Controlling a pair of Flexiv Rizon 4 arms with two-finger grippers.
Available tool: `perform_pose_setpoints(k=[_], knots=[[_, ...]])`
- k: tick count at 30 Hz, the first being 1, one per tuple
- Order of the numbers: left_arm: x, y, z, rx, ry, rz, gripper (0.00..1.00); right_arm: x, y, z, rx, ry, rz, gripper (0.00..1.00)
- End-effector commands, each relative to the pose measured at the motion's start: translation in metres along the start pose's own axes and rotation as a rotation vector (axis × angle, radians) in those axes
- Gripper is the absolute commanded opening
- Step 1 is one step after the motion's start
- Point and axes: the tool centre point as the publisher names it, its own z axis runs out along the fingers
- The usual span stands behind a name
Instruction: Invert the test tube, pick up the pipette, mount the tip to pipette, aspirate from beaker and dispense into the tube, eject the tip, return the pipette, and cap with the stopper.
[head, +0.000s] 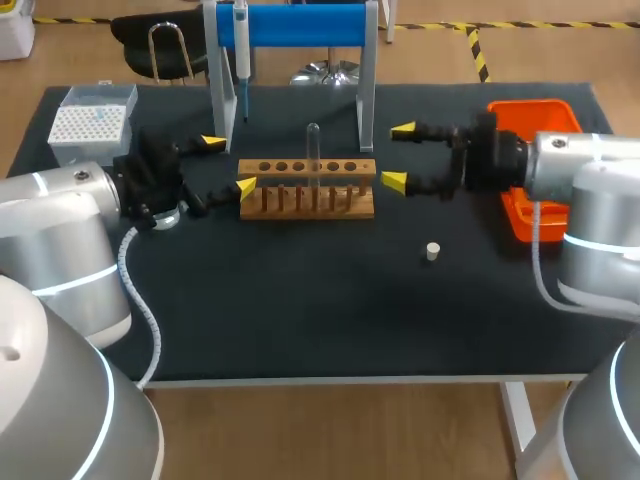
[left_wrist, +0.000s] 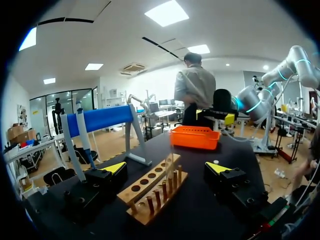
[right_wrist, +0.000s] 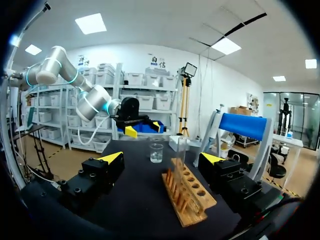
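Observation:
A wooden rack sits mid-table with a clear test tube standing in it. My left gripper is open at the rack's left end. My right gripper is open at its right end. Neither holds anything. The pipette hangs on the blue stand behind the rack. A white stopper lies on the mat, right of centre and nearer the front. In the right wrist view the rack and tube lie ahead of my gripper, with a small beaker beyond. The left wrist view has the rack ahead of its gripper.
A tip box stands at the back left. An orange tray sits at the right edge, partly behind my right arm. The dark mat in front of the rack is bare apart from the stopper.

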Motion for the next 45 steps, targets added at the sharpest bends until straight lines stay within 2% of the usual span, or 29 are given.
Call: perform_pose_setpoints(k=[1, 13, 23, 36, 45], knots=[[0.001, 0.000, 0.001, 0.000, -0.004, 0.001, 1.00, -0.013, -0.003, 0.016, -0.024, 0.137, 0.006, 1.00], [0.001, 0.000, 0.001, 0.000, -0.004, 0.001, 1.00, -0.023, -0.002, 0.042, -0.044, 0.251, 0.012, 1.00], [0.001, 0.000, 0.001, 0.000, -0.004, 0.001, 1.00, -0.032, -0.008, 0.062, -0.047, 0.281, 0.042, 1.00], [0.001, 0.000, 0.001, 0.000, -0.004, 0.001, 1.00, -0.041, -0.030, 0.089, -0.038, 0.285, 0.062, 1.00], [0.001, 0.000, 0.001, 0.000, -0.004, 0.001, 1.00, -0.045, -0.030, 0.104, -0.049, 0.311, 0.048, 1.00]])
